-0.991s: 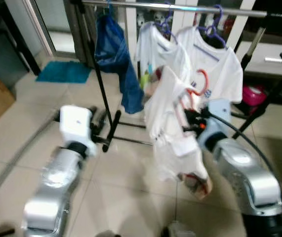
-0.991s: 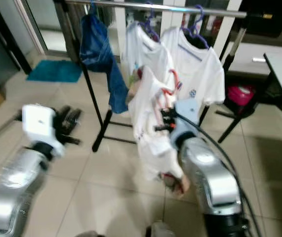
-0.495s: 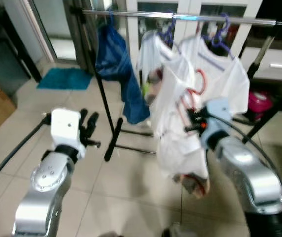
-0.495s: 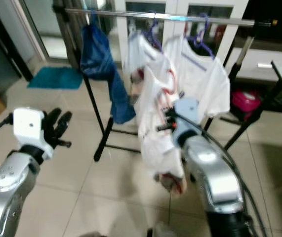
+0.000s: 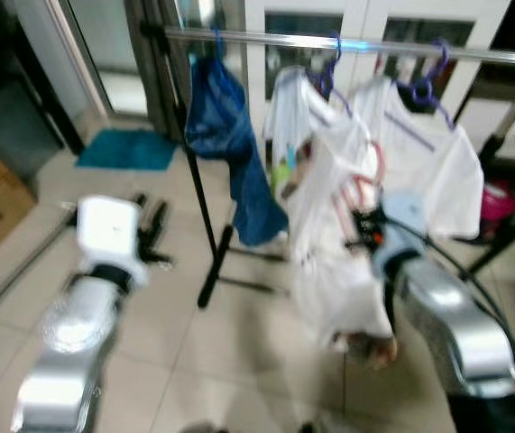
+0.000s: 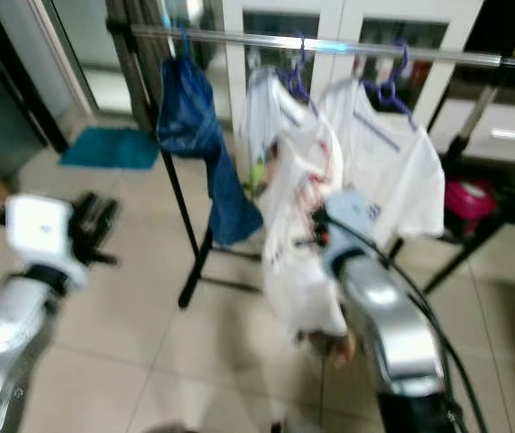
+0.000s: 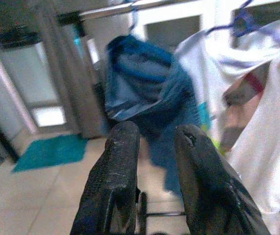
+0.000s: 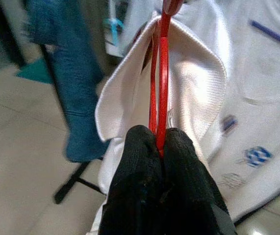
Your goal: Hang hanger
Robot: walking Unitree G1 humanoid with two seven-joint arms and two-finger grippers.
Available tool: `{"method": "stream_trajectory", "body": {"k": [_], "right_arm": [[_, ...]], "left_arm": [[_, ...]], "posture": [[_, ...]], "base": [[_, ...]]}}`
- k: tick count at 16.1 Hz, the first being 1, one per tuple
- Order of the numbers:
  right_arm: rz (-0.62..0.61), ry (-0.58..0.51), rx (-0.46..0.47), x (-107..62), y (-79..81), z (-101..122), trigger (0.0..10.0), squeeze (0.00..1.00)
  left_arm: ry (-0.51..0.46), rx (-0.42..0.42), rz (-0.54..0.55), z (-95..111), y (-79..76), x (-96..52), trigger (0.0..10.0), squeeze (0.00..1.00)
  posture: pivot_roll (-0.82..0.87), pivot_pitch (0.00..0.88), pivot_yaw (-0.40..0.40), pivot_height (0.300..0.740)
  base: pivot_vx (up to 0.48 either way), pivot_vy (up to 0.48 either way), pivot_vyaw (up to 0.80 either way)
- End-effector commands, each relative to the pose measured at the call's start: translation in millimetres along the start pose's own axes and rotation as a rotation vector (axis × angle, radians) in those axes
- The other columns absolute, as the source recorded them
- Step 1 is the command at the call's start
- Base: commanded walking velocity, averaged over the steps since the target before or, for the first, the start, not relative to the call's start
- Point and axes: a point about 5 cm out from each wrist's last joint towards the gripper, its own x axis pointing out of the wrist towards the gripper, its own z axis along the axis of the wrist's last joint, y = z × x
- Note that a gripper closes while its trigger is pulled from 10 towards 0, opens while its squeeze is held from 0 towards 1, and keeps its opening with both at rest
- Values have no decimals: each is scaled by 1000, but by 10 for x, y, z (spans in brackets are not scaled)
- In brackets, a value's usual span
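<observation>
Right tool (image 8: 160, 147) clamped on red hanger (image 8: 160, 73) carrying white shirt (image 8: 198, 83); rail (image 5: 347, 43) above, hooking yet to do; left tool (image 7: 154, 147) empty, parted

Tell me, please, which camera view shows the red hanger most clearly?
The right wrist view: the red hanger runs sharply up from the right gripper, pinched between its fingers inside the white shirt's collar. Both eye views show just a blurred red curve against the shirt; the left wrist view faces the blue garment.
</observation>
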Motion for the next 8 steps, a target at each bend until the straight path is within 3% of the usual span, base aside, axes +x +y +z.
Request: {"method": "stream_trajectory", "body": {"k": [1, 8], "right_arm": [[11, -54, -2, -2, 39, 110, 10000, 0], [60, 4, -34, 4, 76, 105, 10000, 0]], "left_arm": [[-6, 24, 14, 19, 59, -5, 10000, 0], [2, 29, -13, 2, 21, -4, 10000, 0]], "posture": [[-101, 89, 47, 740], [-102, 91, 42, 740]], "base": [[379, 0, 0], [379, 0, 0]]}}
